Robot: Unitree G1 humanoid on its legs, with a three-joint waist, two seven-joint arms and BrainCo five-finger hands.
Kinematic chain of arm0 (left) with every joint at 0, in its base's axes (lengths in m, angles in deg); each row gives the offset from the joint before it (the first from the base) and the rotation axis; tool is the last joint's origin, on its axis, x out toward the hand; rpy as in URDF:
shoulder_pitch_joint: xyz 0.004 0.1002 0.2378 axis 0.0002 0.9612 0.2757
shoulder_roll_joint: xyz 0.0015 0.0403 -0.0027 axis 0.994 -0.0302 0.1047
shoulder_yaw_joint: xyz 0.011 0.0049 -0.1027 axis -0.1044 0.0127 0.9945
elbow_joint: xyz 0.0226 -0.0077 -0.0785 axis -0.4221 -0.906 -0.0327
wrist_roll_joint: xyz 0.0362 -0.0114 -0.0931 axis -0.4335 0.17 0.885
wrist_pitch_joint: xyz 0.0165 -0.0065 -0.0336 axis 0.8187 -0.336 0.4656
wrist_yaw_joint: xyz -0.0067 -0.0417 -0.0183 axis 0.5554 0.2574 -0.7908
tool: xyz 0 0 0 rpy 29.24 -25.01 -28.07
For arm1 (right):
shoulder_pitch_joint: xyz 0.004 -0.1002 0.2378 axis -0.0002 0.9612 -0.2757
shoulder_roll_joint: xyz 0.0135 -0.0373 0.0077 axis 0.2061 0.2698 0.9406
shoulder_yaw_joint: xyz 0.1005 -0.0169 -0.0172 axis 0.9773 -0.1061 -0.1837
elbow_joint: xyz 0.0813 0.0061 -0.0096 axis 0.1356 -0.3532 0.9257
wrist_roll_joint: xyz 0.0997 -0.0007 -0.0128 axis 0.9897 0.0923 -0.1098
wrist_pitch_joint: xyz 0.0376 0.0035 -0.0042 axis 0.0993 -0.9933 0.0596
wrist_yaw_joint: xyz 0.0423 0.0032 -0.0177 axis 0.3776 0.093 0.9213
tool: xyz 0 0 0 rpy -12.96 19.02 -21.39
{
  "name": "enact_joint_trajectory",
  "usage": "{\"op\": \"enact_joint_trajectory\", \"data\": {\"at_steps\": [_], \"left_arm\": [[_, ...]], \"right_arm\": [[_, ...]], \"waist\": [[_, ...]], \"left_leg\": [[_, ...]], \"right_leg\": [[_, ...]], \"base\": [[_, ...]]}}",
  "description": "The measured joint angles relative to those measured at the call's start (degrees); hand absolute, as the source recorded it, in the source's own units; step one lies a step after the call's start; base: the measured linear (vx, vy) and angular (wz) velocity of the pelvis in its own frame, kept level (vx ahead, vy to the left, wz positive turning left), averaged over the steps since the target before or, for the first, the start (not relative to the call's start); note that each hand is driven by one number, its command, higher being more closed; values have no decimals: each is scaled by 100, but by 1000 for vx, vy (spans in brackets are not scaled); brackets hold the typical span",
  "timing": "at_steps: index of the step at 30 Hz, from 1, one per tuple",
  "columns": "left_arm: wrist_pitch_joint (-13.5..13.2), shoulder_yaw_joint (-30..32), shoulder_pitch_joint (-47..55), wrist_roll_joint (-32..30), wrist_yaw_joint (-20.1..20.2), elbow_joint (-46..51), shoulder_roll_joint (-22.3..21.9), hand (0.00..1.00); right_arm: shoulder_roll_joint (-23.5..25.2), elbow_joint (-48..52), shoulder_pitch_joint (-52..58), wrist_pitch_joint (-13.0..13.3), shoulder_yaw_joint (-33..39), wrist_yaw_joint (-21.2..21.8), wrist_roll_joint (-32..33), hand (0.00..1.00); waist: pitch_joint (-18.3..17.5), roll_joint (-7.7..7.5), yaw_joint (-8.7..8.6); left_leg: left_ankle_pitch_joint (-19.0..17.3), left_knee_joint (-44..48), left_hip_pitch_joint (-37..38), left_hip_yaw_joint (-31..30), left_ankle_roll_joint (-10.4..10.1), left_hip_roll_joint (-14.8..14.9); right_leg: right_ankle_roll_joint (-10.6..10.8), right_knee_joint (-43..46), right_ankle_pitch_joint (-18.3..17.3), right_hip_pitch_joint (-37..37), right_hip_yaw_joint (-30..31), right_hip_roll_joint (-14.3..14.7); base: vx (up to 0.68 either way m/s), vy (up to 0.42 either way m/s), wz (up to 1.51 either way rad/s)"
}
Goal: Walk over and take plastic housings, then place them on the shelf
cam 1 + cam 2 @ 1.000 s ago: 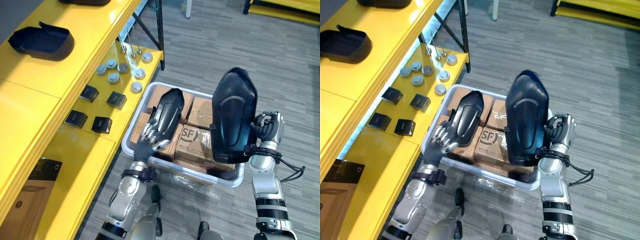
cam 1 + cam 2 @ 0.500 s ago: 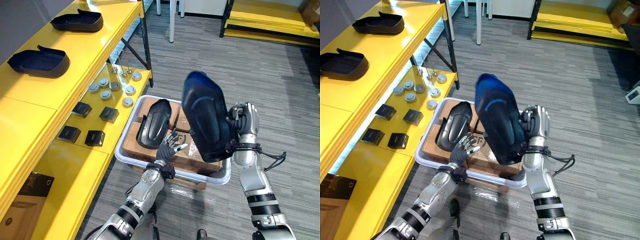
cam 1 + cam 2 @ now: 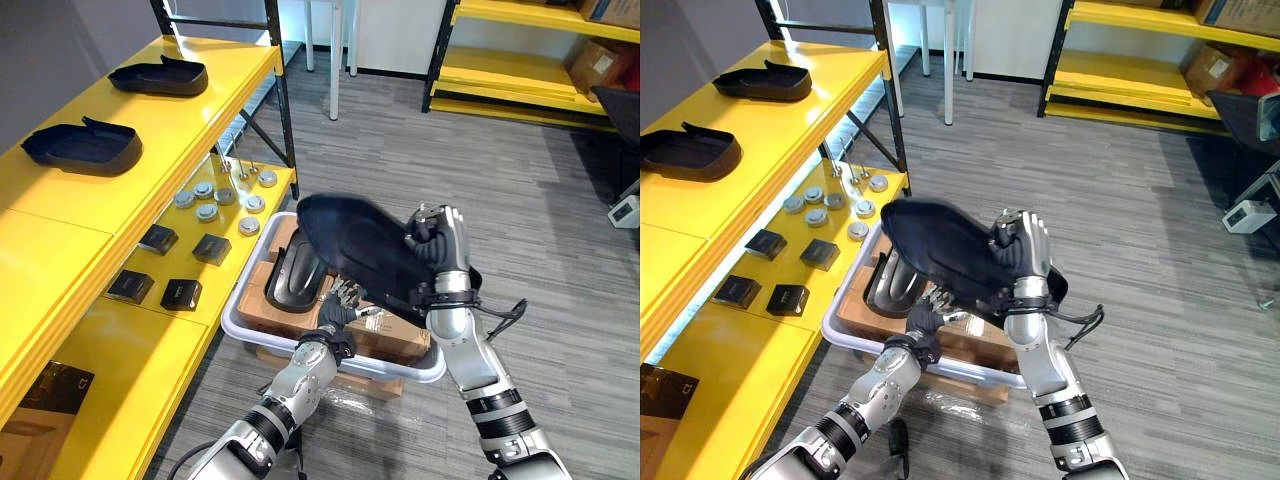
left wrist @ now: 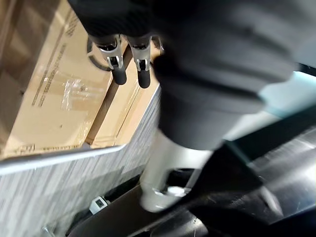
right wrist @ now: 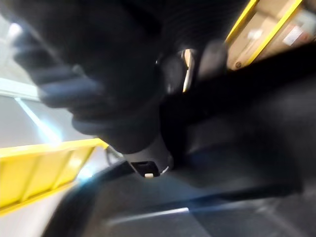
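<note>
Plastic housing: gripped by the right hand, whose fingers are curled over one end. The shell hangs tilted nearly flat above the white bin.

Hazards:
- Yellow shelf: the long, unsupported end of the shell may strike the shelf edge on approach. The top level already carries two housings, so placement must use a free area.
- Grip: the hold is at one end only, so the shell may rotate or slip under its own weight.
- Second housing: it lies on the cartons in the bin, not yet taken. The left hand hovers just beside it, fingers relaxed and empty, beneath the held shell, so the two may collide.
- Metal discs: a low pass over the lower level may scatter them.

Appearance: black, elongated and domed. The smooth curved skin probably offers little friction.
</note>
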Motion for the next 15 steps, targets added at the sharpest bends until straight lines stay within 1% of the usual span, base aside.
{"op": "enact_joint_trajectory", "data": {"at_steps": [1,4,7,9,13,15], "left_arm": [[-16,0,8,149,8,4,0,0],[-111,2,134,733,158,79,0,0],[-113,5,272,1051,326,185,1,0],[-115,10,387,1257,450,225,0,0],[-116,52,560,1509,668,226,0,0],[-116,119,656,1624,848,226,0,0]], "right_arm": [[-2,0,-1,33,-3,-5,49,100],[-18,0,7,239,-37,-37,115,100],[-24,-7,38,319,-35,-43,167,100],[-30,-21,93,355,-33,-43,329,100],[-21,-37,267,372,2,-43,339,100],[-17,-52,395,373,50,-43,341,100]], "waist": [[-12,-8,17],[-34,-21,29],[-52,-38,16],[-82,-75,13],[-155,-176,20],[-175,-209,25]], "left_leg": [[-5,0,-1,2,4,0],[-6,-1,-3,4,2,3],[-5,-2,-1,6,2,2],[-5,-2,1,9,1,1],[-1,-2,3,3,-5,-19],[7,-3,23,-4,-17,-34]], "right_leg": [[0,-25,0,12,0,1],[0,-109,0,48,-3,11],[0,-156,-1,71,-15,13],[0,-158,-1,74,-17,12],[0,-155,-1,83,-21,-1],[0,-144,-1,104,-26,-15]], "base": [[0,0,0],[0,0,0],[0,0,0],[0,0,0],[18,-1,2],[16,0,1]]}}
